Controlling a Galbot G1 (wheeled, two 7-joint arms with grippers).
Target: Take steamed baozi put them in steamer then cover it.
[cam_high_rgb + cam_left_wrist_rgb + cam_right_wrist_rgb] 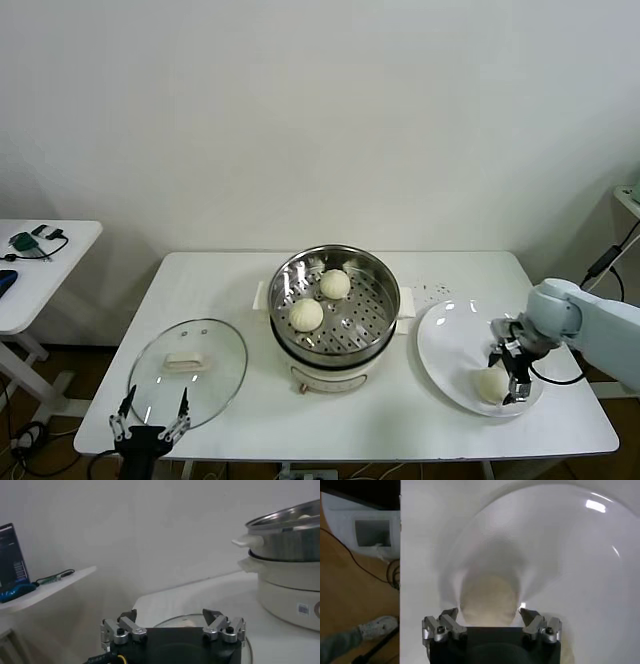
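The steel steamer (379, 272) sits mid-table on its white pot base (330, 375) and holds two baozi (335, 284) (306, 314). A third baozi (489, 383) lies on the white plate (450, 335) at the right. My right gripper (507, 383) is down over it, open, a finger close on each side. The right wrist view shows this baozi (489, 597) between the tips of the right gripper (489, 614), narrow gaps left. The glass cover (215, 375) lies flat at front left. My left gripper (150, 408) hangs open at its near edge, holding nothing.
A white side table (45, 285) with cables and small devices stands off to the left. A black cable (605, 262) hangs at the far right. In the left wrist view the steamer (290, 540) rises off to one side of the left gripper (172, 616).
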